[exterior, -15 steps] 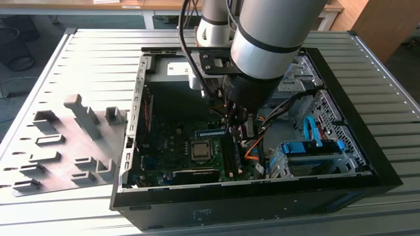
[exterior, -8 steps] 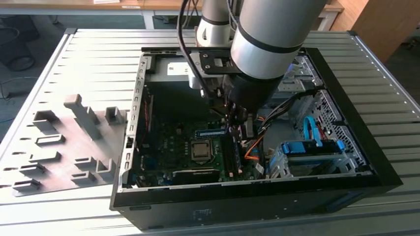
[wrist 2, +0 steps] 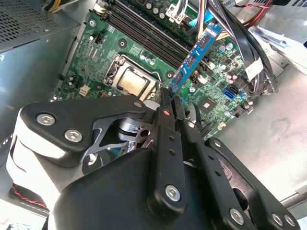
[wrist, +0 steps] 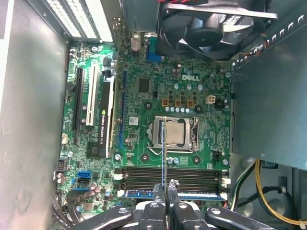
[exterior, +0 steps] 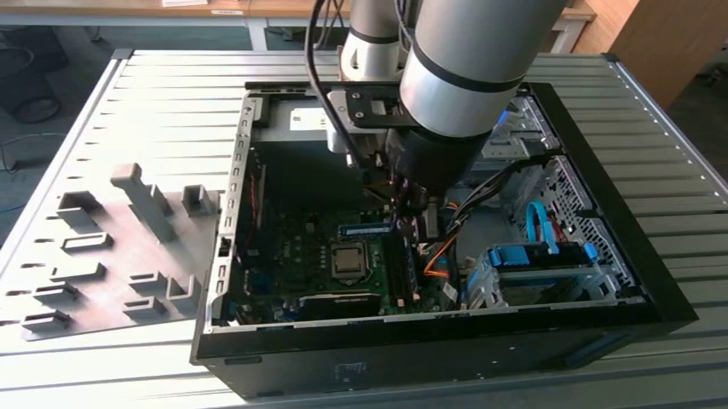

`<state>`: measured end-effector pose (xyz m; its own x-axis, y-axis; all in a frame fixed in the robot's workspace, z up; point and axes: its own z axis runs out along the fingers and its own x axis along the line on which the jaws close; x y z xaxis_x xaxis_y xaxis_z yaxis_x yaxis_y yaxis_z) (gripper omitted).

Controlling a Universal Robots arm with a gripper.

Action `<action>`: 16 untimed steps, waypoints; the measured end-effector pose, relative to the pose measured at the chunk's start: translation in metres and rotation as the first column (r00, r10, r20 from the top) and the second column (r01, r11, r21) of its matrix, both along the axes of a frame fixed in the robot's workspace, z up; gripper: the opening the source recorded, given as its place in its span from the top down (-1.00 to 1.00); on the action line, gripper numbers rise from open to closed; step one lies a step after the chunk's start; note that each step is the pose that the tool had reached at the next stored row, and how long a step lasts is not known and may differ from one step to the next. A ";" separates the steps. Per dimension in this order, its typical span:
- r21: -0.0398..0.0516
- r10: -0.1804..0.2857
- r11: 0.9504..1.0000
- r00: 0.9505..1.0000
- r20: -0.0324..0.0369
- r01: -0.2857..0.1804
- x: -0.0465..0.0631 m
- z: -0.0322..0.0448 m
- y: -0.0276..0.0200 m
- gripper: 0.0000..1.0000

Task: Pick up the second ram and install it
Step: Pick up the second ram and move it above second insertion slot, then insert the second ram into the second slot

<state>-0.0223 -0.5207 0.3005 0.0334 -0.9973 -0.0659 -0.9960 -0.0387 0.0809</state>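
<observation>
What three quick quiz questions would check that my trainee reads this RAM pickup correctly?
1. True or false: the gripper is shut on the second ram.
2. The second ram is: A held above the motherboard; B lying flat on it; C pressed fully home.
3. Fill in: the gripper holds the stick by one ____.
Key: 1 true; 2 A; 3 end.

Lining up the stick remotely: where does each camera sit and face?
Exterior view: off the arm, looking down into the open computer case; arm shows.
Second wrist view: on the wrist, slanting along the hand to the memory stick.
First wrist view: on the wrist, facing the motherboard squarely; hand shows.
Both wrist views share the processor.
</observation>
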 end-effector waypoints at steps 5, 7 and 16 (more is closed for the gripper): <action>0.000 -0.024 1.000 1.000 0.000 0.024 0.000 0.0000 0.0000 0.73; 0.000 -0.026 1.000 1.000 0.000 0.026 0.000 0.0000 0.0000 0.73; 0.000 -0.028 1.000 1.000 0.000 0.028 0.000 0.0000 0.0000 0.73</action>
<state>-0.0224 -0.5207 0.3005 0.0052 -0.9978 -0.0659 -0.9967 -0.0105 0.0809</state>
